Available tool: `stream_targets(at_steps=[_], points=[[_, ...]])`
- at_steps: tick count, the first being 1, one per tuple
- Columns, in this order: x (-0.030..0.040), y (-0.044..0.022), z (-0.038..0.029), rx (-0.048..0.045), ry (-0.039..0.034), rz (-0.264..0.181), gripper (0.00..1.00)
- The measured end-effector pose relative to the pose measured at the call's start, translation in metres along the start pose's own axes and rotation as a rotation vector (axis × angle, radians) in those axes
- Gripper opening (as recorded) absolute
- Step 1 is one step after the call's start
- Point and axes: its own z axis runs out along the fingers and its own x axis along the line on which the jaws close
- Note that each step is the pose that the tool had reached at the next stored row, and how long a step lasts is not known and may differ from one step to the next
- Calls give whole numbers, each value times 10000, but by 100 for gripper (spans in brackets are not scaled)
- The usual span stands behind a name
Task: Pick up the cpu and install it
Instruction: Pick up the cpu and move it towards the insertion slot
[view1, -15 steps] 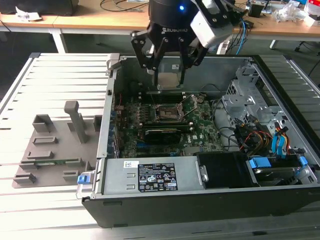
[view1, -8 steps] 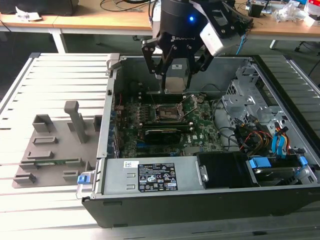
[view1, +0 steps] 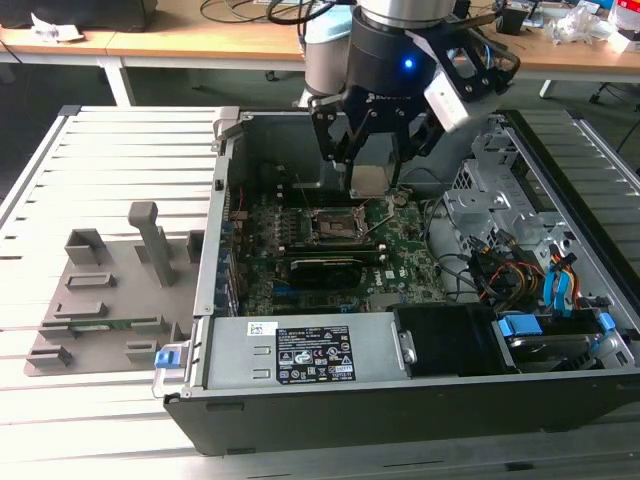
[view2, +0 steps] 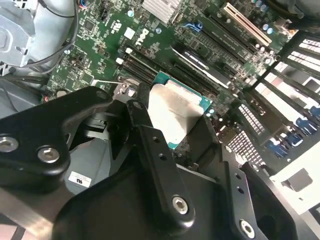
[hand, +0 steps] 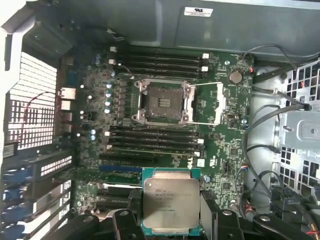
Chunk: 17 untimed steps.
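Observation:
My gripper (view1: 369, 178) is shut on the cpu (view1: 369, 181), a flat square chip with a silvery top, and holds it in the air inside the open computer case. The cpu (hand: 170, 202) sits between two black fingers (hand: 131, 212) in the first wrist view, and its grey lid and teal rim (view2: 175, 112) appear in the second wrist view. The dark square socket (hand: 162, 102) on the green motherboard (hand: 225, 155) lies open, its metal frame swung aside. In the exterior view the socket (view1: 335, 225) is below the cpu and slightly toward the exterior view's left.
The case walls (view1: 215, 230) enclose the board. A power supply (view1: 310, 355) lies along the near side, and a drive cage (view1: 490, 205) with loose cables (view1: 520, 275) on the exterior view's right. A grey fixture tray (view1: 100, 300) rests outside the case on the exterior view's left.

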Motion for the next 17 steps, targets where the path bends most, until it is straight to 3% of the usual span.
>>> stream_targets(at_steps=[3,8,11,14,17], points=[[-127,17,79,2,10,0,55],[-185,74,190,1,15,1,55],[-230,142,320,1,28,2,55],[-256,208,385,-2,35,0,55],[-291,329,470,1,40,3,55]])
